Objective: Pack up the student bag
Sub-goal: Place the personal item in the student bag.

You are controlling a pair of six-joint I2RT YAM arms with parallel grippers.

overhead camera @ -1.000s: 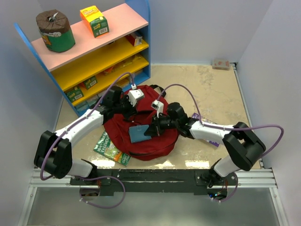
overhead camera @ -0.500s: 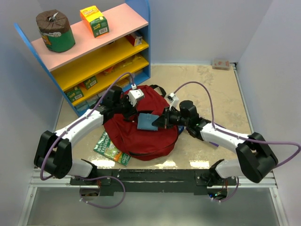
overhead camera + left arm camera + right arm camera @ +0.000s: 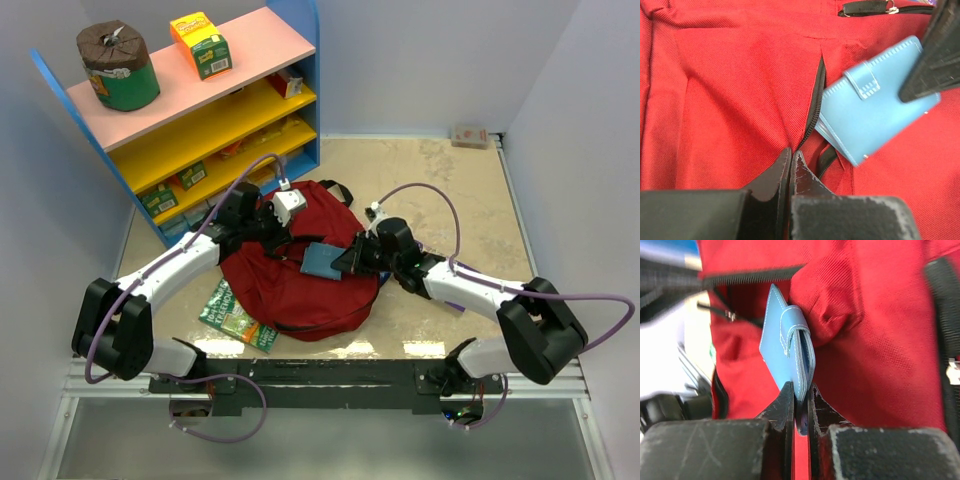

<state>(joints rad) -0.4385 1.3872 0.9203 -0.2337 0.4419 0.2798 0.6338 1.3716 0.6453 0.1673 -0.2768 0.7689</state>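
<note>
Beige surface (image 3: 450, 190) carries the dark-red soft fabric backpack (image 3: 290, 295); the right hand (image 3: 345, 262), clamping a flat blue pencil case (image 3: 322, 260), has swung it a little to the right. Left wrist: that hand shut, apparently on fabric beside the zipper slit (image 3: 816, 95). Right wrist: case tip at the slit, packing close.

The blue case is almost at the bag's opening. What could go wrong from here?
The right gripper pinches only one edge of the blue case, so it may twist or slip out.
The zipper opening looks narrow; the case may catch on its edge.
The left gripper seems to pinch little student bag fabric; losing it could close the opening.
</note>
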